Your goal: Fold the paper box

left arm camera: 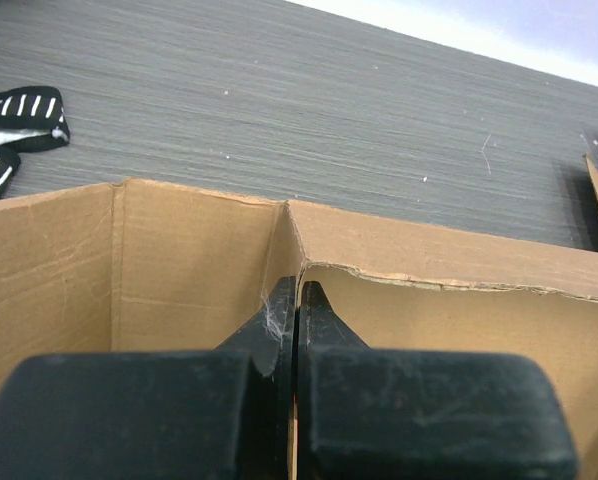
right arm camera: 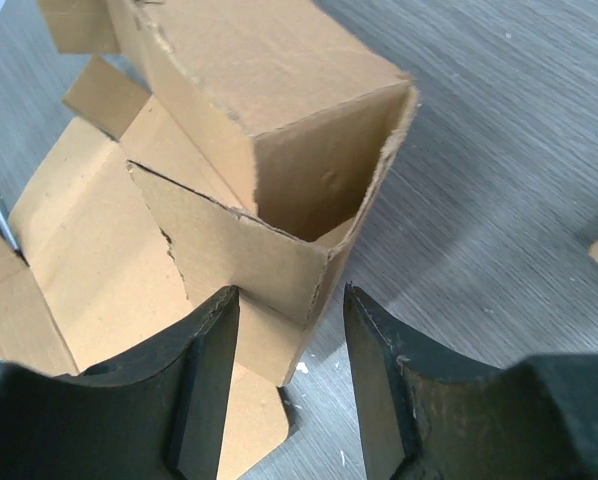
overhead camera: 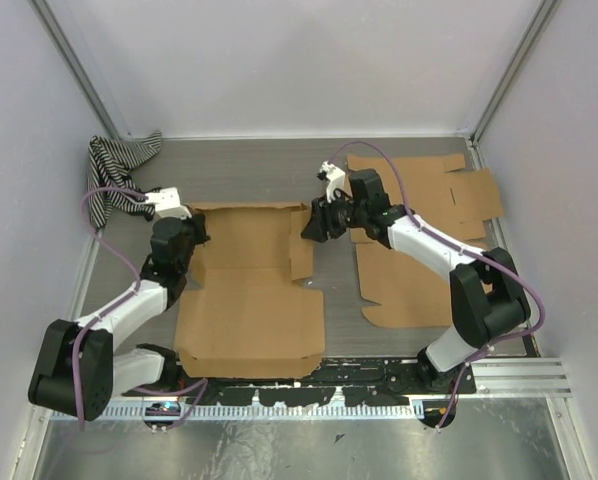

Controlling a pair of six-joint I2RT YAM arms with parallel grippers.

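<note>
The brown paper box (overhead camera: 249, 300) lies half-folded in the middle of the table, its back wall raised. My left gripper (overhead camera: 186, 232) is at the box's back-left corner. In the left wrist view its fingers (left arm camera: 324, 320) are pressed together inside that corner of the box (left arm camera: 179, 260), with a thin cardboard edge pinched between them. My right gripper (overhead camera: 312, 222) is at the back-right corner. There the jaws of this gripper (right arm camera: 291, 295) stand open on either side of the upright corner flap (right arm camera: 279, 255), not pressing it.
A second flat cardboard blank (overhead camera: 419, 250) lies under the right arm on the right side. A striped black-and-white cloth (overhead camera: 119, 172) sits at the back left and shows as the cloth (left arm camera: 19, 120) in the left wrist view. Enclosure walls stand on three sides.
</note>
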